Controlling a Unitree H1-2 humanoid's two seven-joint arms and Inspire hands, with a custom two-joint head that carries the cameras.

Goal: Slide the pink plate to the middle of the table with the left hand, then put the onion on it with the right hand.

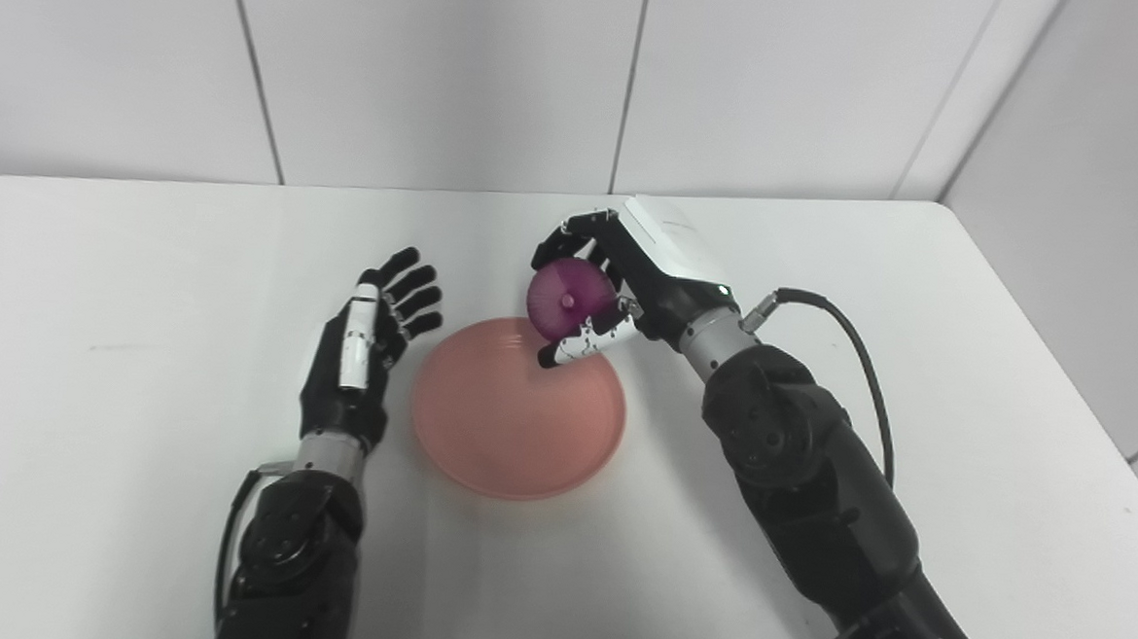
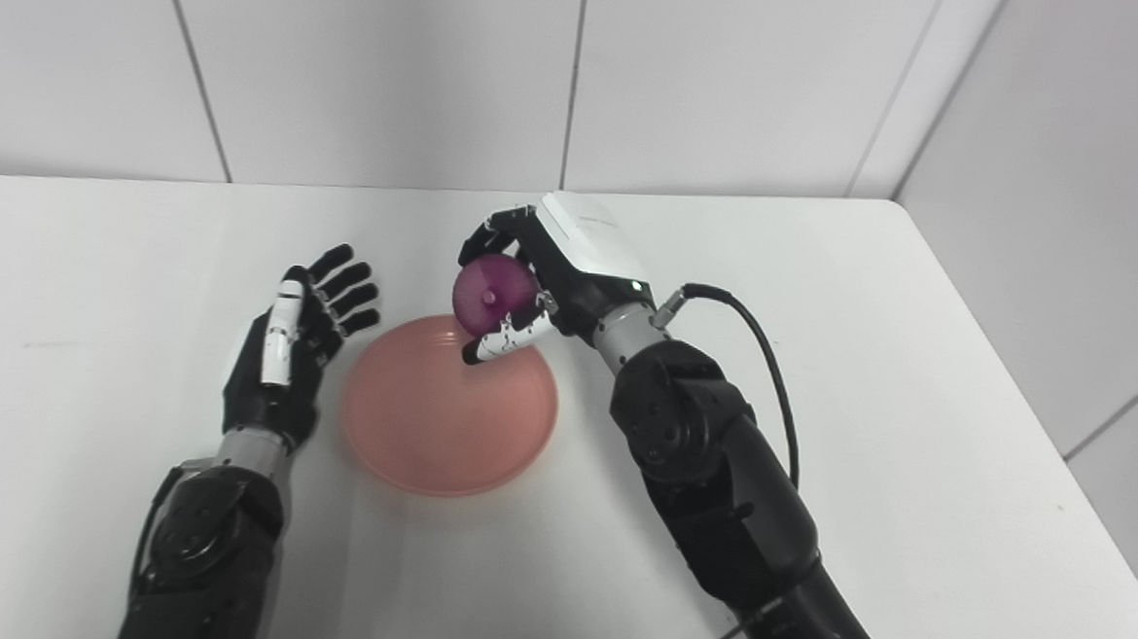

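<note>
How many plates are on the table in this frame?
1. The pink plate lies mid-table between the open left hand and the right hand, which holds the onion over the plate's far rim. Nothing seems hidden.

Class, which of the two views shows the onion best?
The left eye view: the onion shows its ribbed rounded end more fully there. The right eye view shows it too, with the right hand's fingers around it.

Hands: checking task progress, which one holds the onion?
The right hand, shut on the purple onion above the pink plate's far rim; the left hand lies open, empty.
</note>
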